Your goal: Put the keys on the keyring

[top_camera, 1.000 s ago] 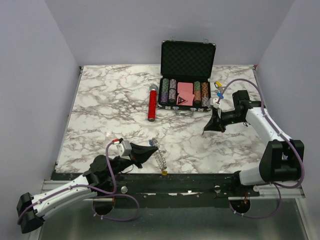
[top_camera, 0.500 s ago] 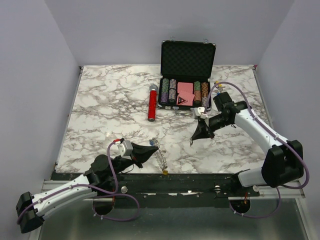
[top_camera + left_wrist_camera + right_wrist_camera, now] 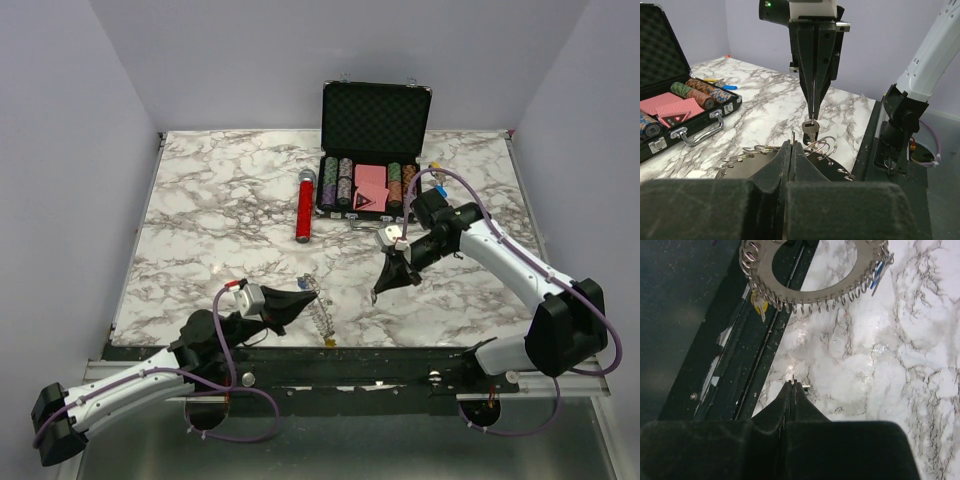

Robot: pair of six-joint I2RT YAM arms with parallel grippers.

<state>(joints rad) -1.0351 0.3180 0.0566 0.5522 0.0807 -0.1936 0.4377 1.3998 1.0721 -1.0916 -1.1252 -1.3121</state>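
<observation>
Twice found jaws together, right gripper [image 3: 813, 116] clamping a key [image 3: 809, 130] above the keyring [image 3: 810, 290], caught best from left wrist.

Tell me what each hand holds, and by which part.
Right hand: a small silver key, pinched by its top end, hanging down. Left hand: shut at the keyring's rim; it grips the ring.
</observation>
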